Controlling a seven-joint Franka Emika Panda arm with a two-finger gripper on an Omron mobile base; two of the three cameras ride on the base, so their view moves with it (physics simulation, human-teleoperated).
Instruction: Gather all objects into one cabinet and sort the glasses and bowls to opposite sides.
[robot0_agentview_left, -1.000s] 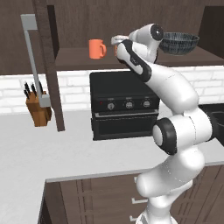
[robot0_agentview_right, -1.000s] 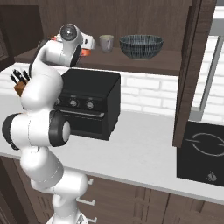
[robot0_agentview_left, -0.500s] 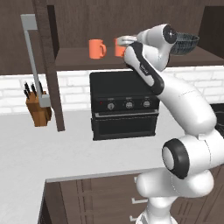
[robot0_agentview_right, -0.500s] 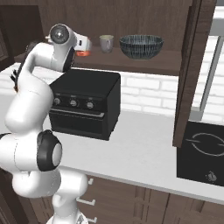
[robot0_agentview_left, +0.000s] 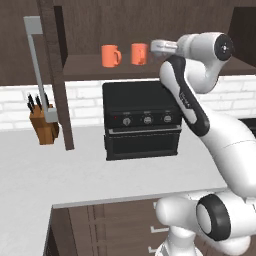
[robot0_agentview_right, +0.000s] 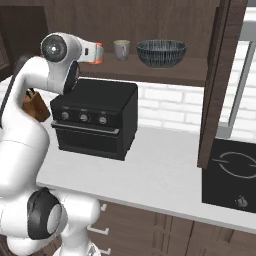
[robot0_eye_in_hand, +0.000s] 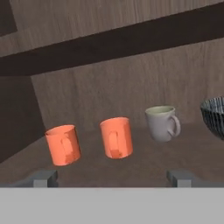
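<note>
Two orange mugs (robot0_eye_in_hand: 63, 144) (robot0_eye_in_hand: 117, 138) stand side by side on the cabinet shelf (robot0_eye_in_hand: 144, 168), seen also from the left base (robot0_agentview_left: 111, 55) (robot0_agentview_left: 139, 53). To their right are a grey-beige mug (robot0_eye_in_hand: 162, 123) (robot0_agentview_right: 121, 49) and then the wide dark patterned bowl (robot0_agentview_right: 161, 53) (robot0_eye_in_hand: 215, 116) at the shelf's right side. My gripper (robot0_eye_in_hand: 111, 178) (robot0_agentview_left: 151, 47) hovers level with the shelf just in front of the mugs. It is open, its fingers (robot0_eye_in_hand: 43, 178) are wide apart, and nothing is between them. In the left base view my arm hides the grey mug and the bowl.
A black countertop oven (robot0_agentview_left: 142, 120) stands on the counter directly under the shelf. A knife block (robot0_agentview_left: 44, 127) is at the left. Both cabinet doors hang open, one at the left (robot0_agentview_left: 56, 75) and one at the right (robot0_agentview_right: 215, 85). A cooktop (robot0_agentview_right: 232, 170) lies far right.
My hand has drawn back from the second orange mug, which now stands uncovered beside the first. My elbow has swung down and to the right.
</note>
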